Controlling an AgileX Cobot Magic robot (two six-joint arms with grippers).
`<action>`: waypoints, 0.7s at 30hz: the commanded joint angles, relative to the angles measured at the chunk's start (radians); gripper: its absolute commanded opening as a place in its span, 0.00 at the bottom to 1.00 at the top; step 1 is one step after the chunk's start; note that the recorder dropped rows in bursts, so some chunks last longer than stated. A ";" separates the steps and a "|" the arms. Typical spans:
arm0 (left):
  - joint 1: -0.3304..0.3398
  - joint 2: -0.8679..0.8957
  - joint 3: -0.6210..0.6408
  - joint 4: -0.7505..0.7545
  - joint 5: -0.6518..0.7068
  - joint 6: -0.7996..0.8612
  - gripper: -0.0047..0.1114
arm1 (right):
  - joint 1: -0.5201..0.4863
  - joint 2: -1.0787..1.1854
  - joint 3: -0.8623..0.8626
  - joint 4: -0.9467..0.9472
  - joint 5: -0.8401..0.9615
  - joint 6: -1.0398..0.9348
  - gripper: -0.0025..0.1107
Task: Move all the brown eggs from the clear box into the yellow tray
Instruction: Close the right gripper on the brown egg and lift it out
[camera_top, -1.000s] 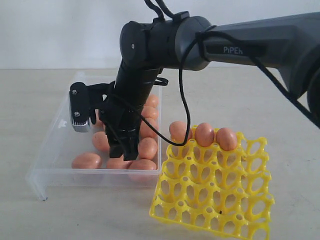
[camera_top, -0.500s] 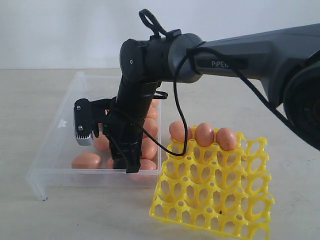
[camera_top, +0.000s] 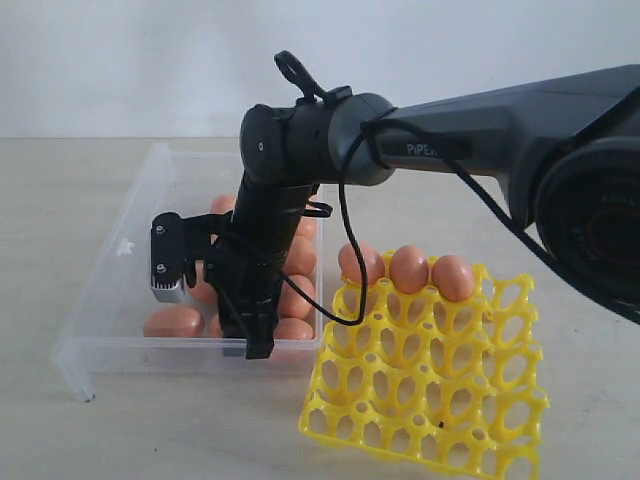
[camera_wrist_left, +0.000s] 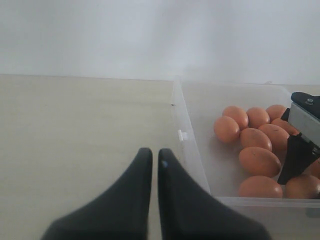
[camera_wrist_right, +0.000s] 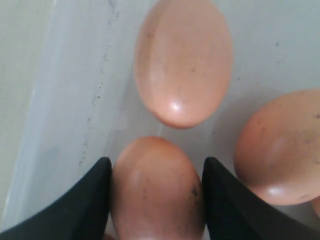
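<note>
Progress: three brown eggs (camera_top: 409, 268) sit in the yellow tray (camera_top: 312, 418), in its 12 o'clock row; at least eight wait in the clear box (camera_top: 100, 290) | Target: one egg (camera_wrist_right: 152, 197) at the box's 5 o'clock edge, between the right gripper (camera_wrist_right: 157, 167) jaws, both close against it | Grip: squeezing or not, I cannot tell | left gripper (camera_wrist_left: 151, 155): closed, empty

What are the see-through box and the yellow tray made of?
The clear box looks like thin, glossy transparent plastic: the eggs show through its walls. The yellow tray looks like moulded plastic too, smooth and slightly shiny, with a lattice of cups and holes.
</note>
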 joint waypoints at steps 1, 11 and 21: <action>0.003 -0.002 0.003 -0.003 -0.006 0.002 0.08 | -0.008 -0.001 -0.004 -0.001 -0.007 0.064 0.02; 0.003 -0.002 0.003 -0.003 -0.006 0.002 0.08 | -0.008 -0.119 -0.006 -0.005 0.013 0.131 0.02; 0.003 -0.002 0.003 -0.003 -0.006 0.002 0.08 | -0.064 -0.430 -0.006 -0.106 0.128 0.508 0.02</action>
